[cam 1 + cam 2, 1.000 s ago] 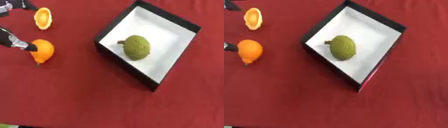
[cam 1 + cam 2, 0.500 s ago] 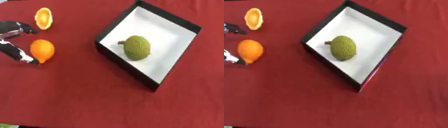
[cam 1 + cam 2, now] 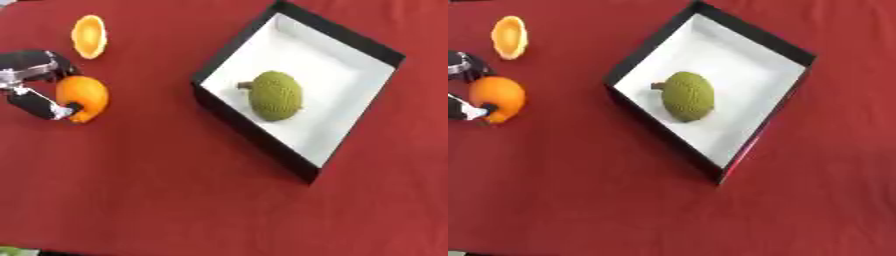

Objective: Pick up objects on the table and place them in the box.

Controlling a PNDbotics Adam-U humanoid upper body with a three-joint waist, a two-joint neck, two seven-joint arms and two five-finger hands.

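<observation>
While a green fruit (image 3: 276,95) lies in the box (image 3: 236,59), left hand (image 3: 33,82) fingers curl around the orange (image 3: 83,97).

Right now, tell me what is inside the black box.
The box holds one bumpy green fruit with a short stem, lying on the white floor. The rest of the floor that shows is bare. What lies beneath the fruit is covered.

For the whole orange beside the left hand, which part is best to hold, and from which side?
Probably across the round middle of the orange, coming from the left, where the left hand already has fingers curled round it above and below. The other sides are bare red cloth, but the body bulges widest there, away from its pointed lower end.
</observation>
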